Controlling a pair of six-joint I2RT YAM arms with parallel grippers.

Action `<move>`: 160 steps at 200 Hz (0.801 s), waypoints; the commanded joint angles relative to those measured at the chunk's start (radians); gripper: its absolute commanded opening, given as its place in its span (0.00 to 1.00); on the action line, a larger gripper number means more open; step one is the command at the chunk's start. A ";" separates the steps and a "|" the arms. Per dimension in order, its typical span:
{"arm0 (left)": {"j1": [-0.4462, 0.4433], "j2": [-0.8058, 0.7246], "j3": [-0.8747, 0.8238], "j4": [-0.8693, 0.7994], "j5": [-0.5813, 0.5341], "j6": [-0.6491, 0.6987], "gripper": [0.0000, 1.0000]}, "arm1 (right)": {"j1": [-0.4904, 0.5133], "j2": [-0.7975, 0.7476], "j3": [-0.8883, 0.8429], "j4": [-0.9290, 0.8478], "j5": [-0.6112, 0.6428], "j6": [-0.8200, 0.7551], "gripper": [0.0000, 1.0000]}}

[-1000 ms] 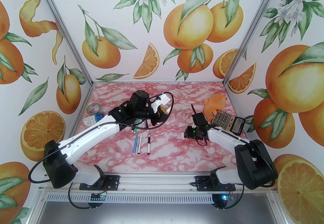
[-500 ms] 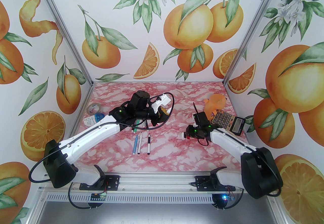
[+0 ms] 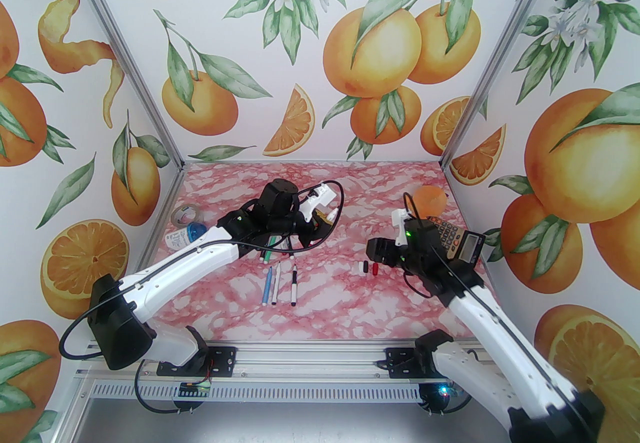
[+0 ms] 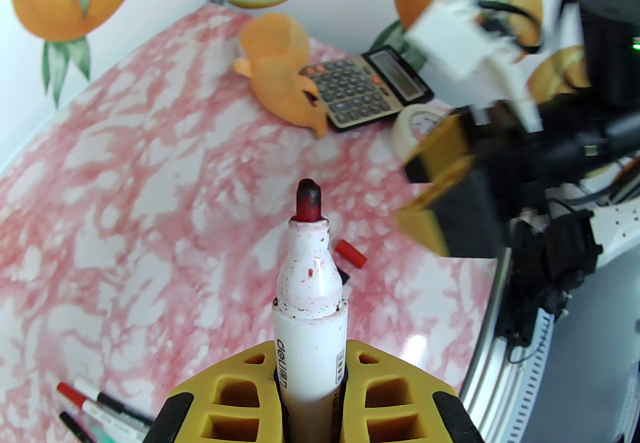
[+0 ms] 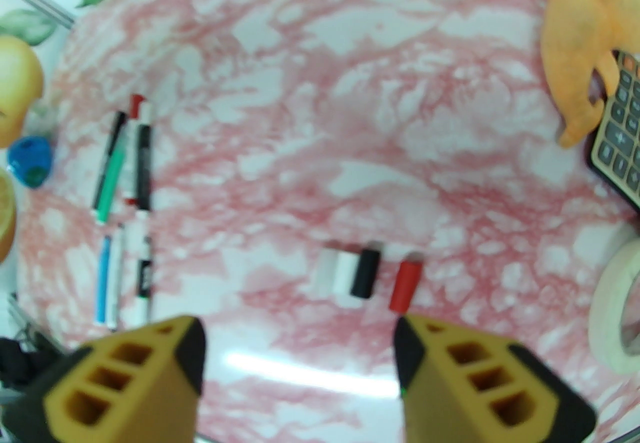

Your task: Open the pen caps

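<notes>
My left gripper [image 4: 310, 362] is clenched on a white marker pen [image 4: 310, 316]; both yellow fingers press on its barrel. The pen points away from me toward the far right part of the table [image 3: 350, 306], and its tip is bare, dark red and stained. My right gripper [image 5: 300, 338] has its fingers wide apart and grasps nothing. It hangs over the right middle of the table. Under it three caps lie in a row. The white cap [image 5: 336, 272] is on the left and touches the black cap [image 5: 365, 273]. The red cap [image 5: 406, 287] is just beside them on the right, a little apart, close in front of my right fingertip. The other pens [image 3: 279, 281] lie left of centre: three side by side nearer to me, and some more, one of them green, farther away under my left arm. Far to the right there are a calculator [image 3: 450, 238] and an orange toy [image 3: 431, 201], and a tape roll [image 5: 617, 311] is near my right gripper.
</notes>
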 commanded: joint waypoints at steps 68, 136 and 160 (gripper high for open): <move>-0.059 -0.099 -0.235 0.033 -0.300 -0.563 0.04 | 0.005 -0.176 0.158 -0.324 -0.177 -0.139 1.00; -0.159 -0.121 -0.424 0.062 -0.494 -0.829 0.05 | 0.005 -0.246 0.108 -0.308 -0.145 -0.115 1.00; -0.183 -0.081 -0.455 0.106 -0.474 -0.883 0.05 | 0.007 -0.256 0.101 -0.307 -0.123 -0.106 1.00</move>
